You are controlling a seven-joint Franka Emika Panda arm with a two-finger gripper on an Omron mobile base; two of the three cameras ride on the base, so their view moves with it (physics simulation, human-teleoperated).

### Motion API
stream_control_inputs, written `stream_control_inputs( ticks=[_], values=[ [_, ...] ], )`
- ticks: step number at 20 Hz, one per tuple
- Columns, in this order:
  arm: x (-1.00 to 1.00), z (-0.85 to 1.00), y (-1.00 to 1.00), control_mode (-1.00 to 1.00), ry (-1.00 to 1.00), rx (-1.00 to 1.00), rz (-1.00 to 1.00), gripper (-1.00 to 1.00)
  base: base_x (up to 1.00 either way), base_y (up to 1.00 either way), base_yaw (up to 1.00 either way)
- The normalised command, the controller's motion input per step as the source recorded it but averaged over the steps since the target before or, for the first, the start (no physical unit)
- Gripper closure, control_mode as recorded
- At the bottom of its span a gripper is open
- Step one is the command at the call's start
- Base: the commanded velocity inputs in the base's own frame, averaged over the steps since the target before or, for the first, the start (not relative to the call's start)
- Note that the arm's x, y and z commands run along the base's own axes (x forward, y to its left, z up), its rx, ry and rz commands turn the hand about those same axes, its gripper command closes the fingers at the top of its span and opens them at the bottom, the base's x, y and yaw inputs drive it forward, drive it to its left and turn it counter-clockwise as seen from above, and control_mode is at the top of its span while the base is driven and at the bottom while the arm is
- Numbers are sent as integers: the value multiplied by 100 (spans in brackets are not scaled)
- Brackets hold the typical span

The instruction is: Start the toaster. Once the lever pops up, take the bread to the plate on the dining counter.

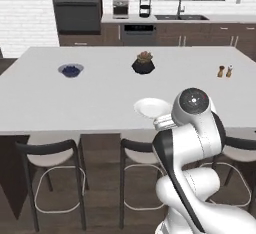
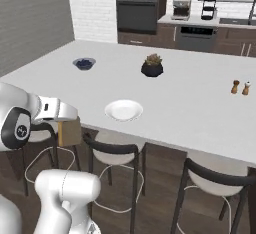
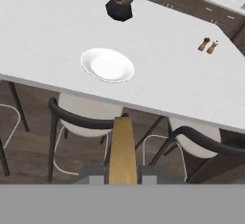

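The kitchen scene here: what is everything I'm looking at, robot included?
dining counter: one, white top, dark sides, centre.
plate: one, white, near counter edge, nothing on it.
bowl of berries: one, grey with blue, far left of counter.
potted plant: one, black pot, counter middle.
shakers: two, brown, right of counter.
stools: several, dark frames, pale seats, under the counter's near edge.
oven: one, dark, back wall.
bread: one slice, tan, held short of the counter.
gripper: one, jaws closed on the bread.
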Motion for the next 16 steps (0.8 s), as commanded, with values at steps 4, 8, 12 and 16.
stream_control_inputs(
  ticks=[4, 8, 12, 16],
  values=[
    [0, 0, 0, 100, 0, 0, 0, 100, 28, 69, -35],
    [0, 0, 0, 100, 0, 0, 0, 100, 38, 66, -37],
    [0, 0, 0, 100, 0, 0, 0, 100, 43, 64, -38],
    [0, 0, 0, 100, 0, 0, 0, 100, 43, 56, -40]
  ],
)
